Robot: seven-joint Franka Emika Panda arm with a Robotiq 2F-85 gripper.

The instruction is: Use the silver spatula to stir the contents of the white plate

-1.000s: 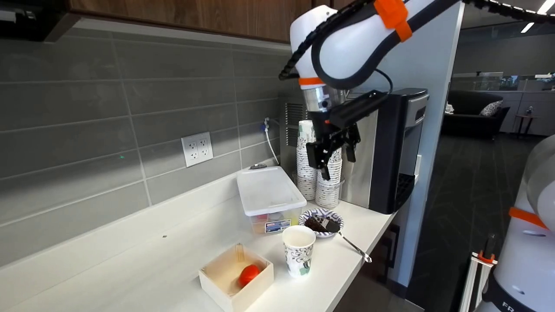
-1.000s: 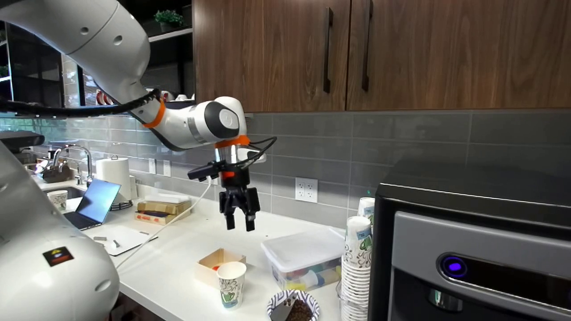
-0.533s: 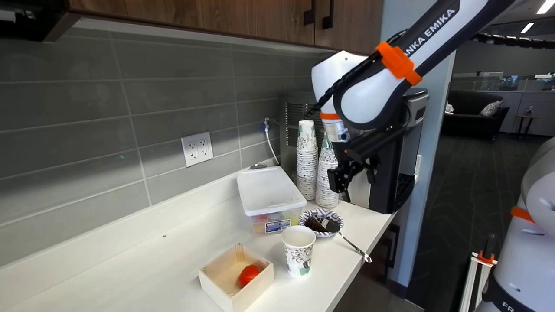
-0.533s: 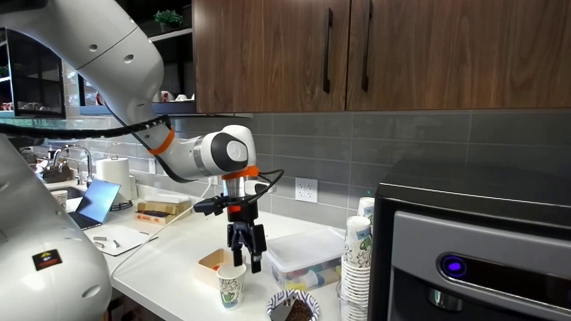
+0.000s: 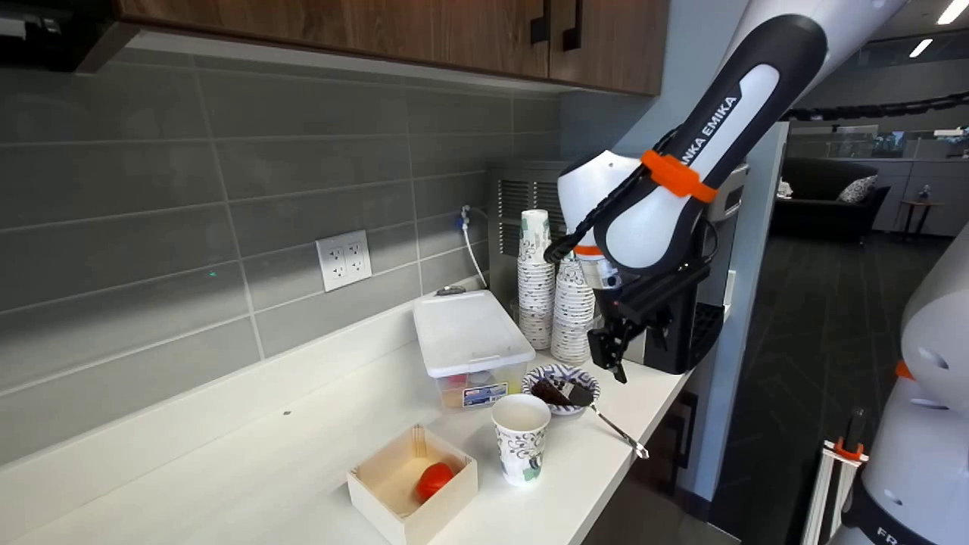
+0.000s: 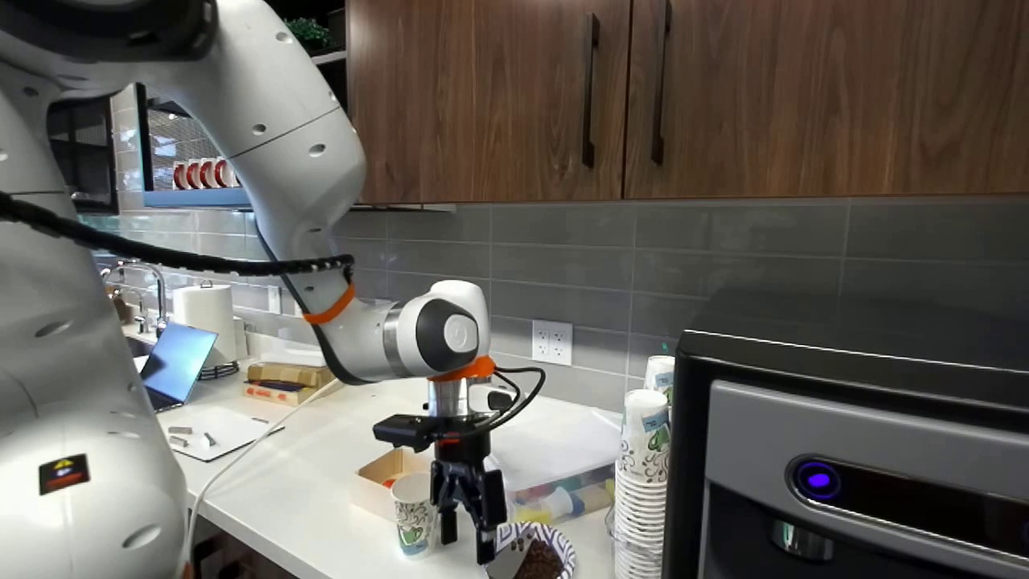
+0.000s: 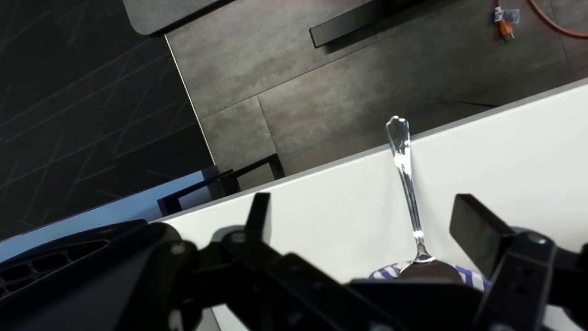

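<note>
The white plate is a small bowl with a purple zigzag pattern (image 5: 561, 369). It also shows in an exterior view (image 6: 556, 537) and partly in the wrist view (image 7: 386, 272). It holds dark brown contents (image 6: 543, 559) that look like beans. The silver spatula (image 5: 621, 433) rests with its blade in the bowl. Its handle (image 7: 409, 193) reaches over the counter's front edge. My gripper (image 7: 363, 207) is open and empty above the counter, with the handle below and between its fingers in the wrist view. The gripper (image 6: 466, 545) partly hides the bowl's left edge in an exterior view.
A paper cup (image 5: 522, 446) and a wooden box (image 5: 447, 503) with a red item (image 5: 434, 481) stand near the bowl. A lidded plastic bin (image 5: 473, 333) is behind it. Stacked cups (image 6: 643, 482) stand beside a black dispenser (image 6: 852, 402). The counter (image 5: 288, 469) has a front edge.
My arm has lowered the gripper toward the bowl and the spatula handle. In an exterior view it moved down and to the right. The bowl and spatula have not moved.
</note>
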